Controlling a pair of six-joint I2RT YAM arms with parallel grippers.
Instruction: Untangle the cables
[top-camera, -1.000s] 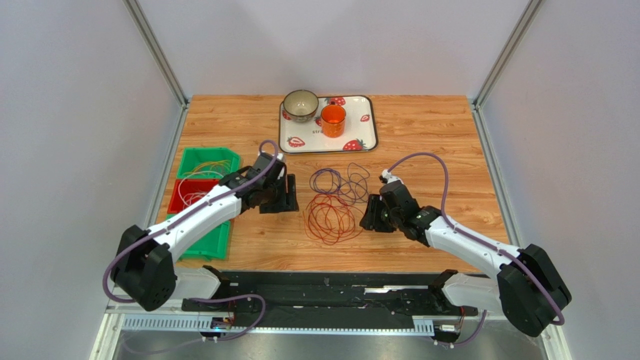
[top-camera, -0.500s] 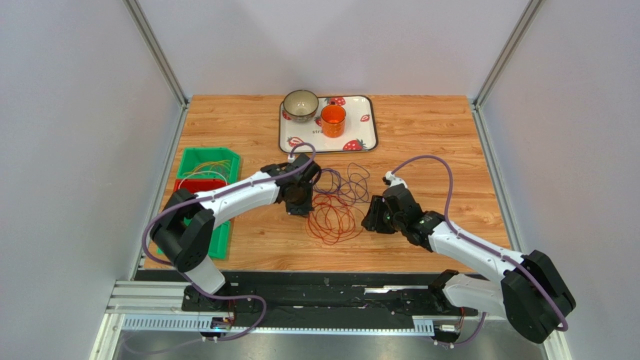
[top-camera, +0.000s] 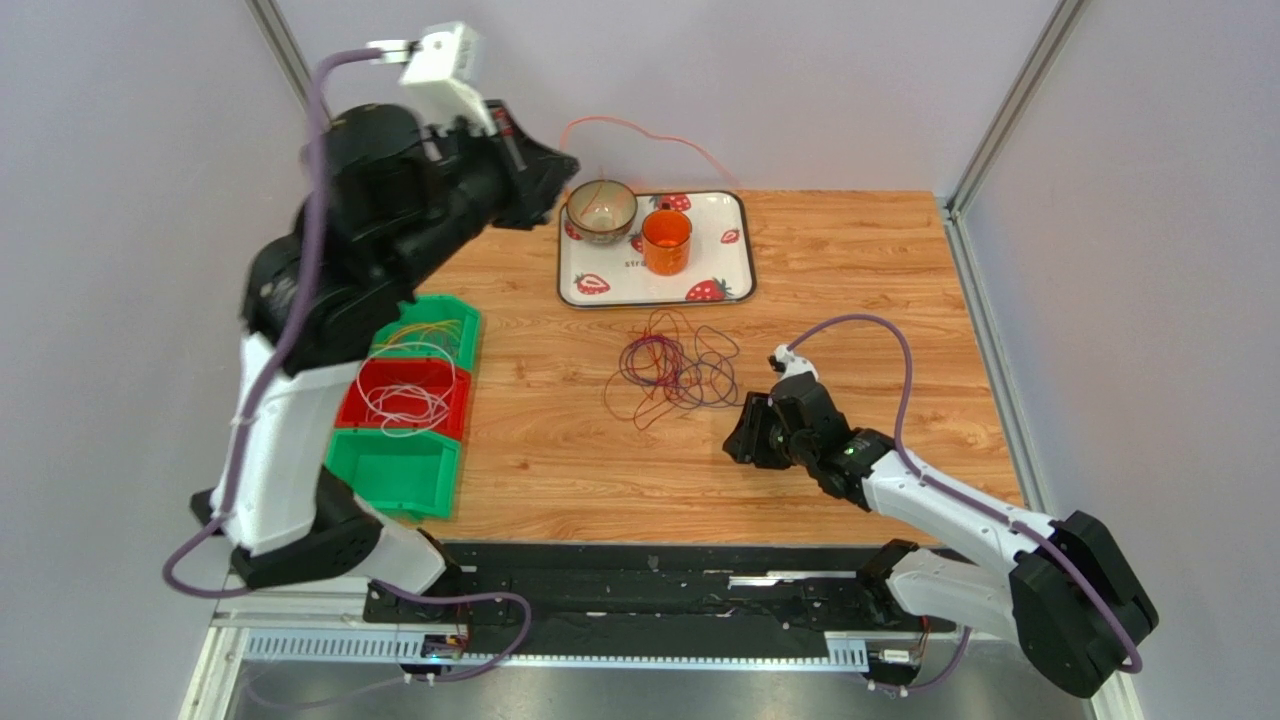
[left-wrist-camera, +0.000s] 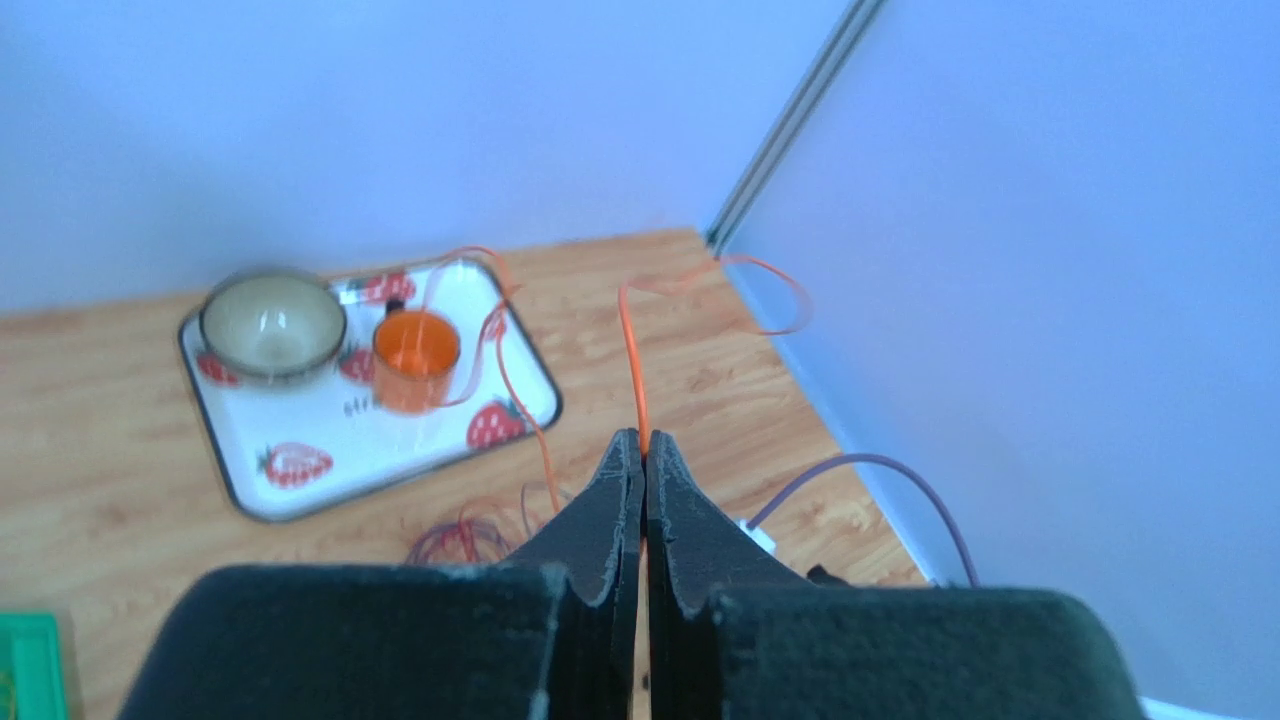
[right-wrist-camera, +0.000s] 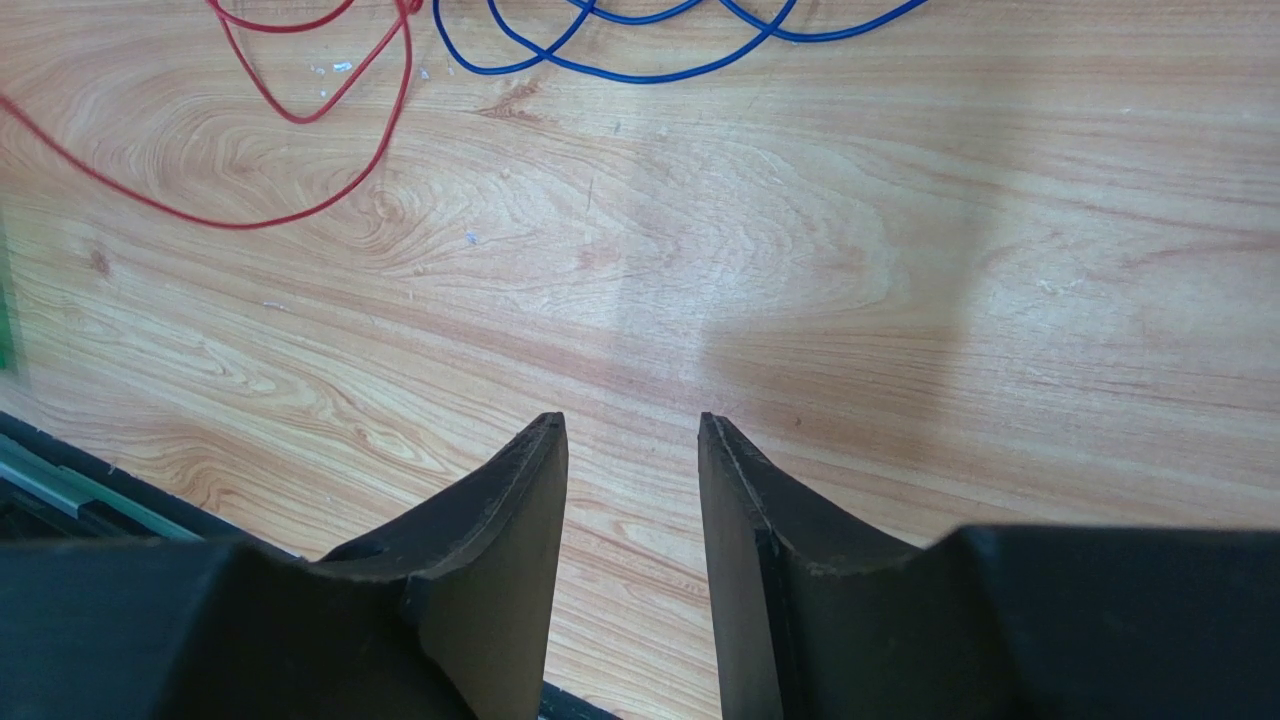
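Only the wrist cam shows the pinch: the left end effector (left-wrist-camera: 643, 447) is clamped shut on a single orange cable (left-wrist-camera: 633, 338). From overhead you get that arm raised high above the table, with the other cables (top-camera: 676, 369) tangled mid-desk (top-camera: 872, 270). The right end effector (right-wrist-camera: 631, 450) hovers partly open over bare wood, gripping nothing, just short of a red strand (right-wrist-camera: 226, 227) and a blue strand (right-wrist-camera: 676, 78).

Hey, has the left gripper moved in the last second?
Yes. The left gripper rose from beside the cable pile and now hangs high above the table, shut on an orange cable.
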